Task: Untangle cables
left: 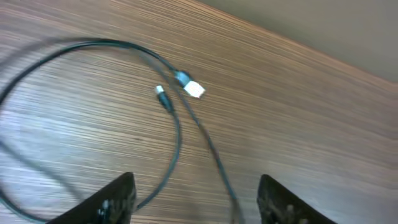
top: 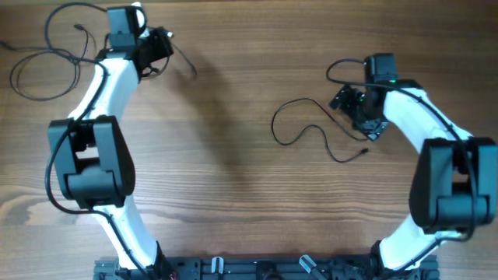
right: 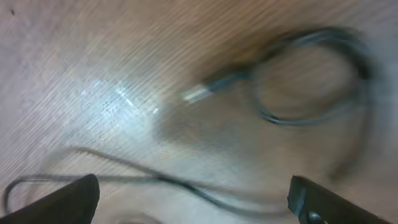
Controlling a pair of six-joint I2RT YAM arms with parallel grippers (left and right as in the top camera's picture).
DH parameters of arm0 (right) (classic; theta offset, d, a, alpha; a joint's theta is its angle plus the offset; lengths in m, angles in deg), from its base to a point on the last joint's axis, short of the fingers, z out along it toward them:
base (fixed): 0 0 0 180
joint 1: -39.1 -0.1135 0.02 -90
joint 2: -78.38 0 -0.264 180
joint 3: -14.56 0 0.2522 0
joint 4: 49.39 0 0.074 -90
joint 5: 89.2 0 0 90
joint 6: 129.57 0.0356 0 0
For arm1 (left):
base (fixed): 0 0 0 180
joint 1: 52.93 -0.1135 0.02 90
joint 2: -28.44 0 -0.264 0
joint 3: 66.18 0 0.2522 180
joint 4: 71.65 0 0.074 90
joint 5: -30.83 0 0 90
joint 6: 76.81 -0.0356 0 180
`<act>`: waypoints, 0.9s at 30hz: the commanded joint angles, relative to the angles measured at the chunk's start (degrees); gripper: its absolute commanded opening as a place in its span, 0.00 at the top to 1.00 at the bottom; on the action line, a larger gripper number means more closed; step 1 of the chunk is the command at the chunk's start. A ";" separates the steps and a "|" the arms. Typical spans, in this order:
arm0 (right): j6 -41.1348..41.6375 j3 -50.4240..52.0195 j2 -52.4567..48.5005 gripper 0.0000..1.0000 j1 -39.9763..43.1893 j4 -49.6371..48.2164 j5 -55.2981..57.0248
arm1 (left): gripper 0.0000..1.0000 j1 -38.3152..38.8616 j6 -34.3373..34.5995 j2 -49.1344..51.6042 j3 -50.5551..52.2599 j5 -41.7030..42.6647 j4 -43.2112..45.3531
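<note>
So starting at the far left of the overhead view, there's a loose cable tangle [top: 58,53] of thin black loops lying on the wooden surface [top: 233,194], up near the far left corner beside the left arm. The left pincer [top: 159,48] sits just to the right of that, near the far edge, and a thin cord end [top: 187,64] trails off its right side. In the left wrist view the left pincer [left: 196,183] has its fingers [left: 118,199] apart and isn't clamped on anything. One cord runs across the wood in the gap between them up past a white plug [left: 194,90], and a second small plug [left: 163,96] lies just beside that one on the end of a big curved loop. Moving right, a single wavy cable [top: 320,132] lies flat by itself around the middle-right, well apart from the left bunch, with its right end close to the right pincer [top: 359,117]. The right wrist view is pretty blurry, but the right pincer [right: 193,186] is clearly spread wide with nothing gripped. There's a round cable loop [right: 311,81] with a plug end [right: 199,93] ahead of it, and another cord [right: 155,177] crosses low near the fingertips.
</note>
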 commanded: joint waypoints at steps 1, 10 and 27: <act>-3.04 -3.37 12.04 0.00 3.41 1.03 -0.81 | 0.00 6.27 0.42 -6.97 -0.17 1.31 2.47; -3.80 -3.37 36.24 0.00 5.79 1.60 10.88 | 0.00 28.61 21.97 -6.95 -0.15 6.12 -6.93; -3.50 -3.34 36.17 0.00 9.16 12.41 8.66 | 0.01 49.09 57.07 -1.57 -4.07 -11.76 -15.67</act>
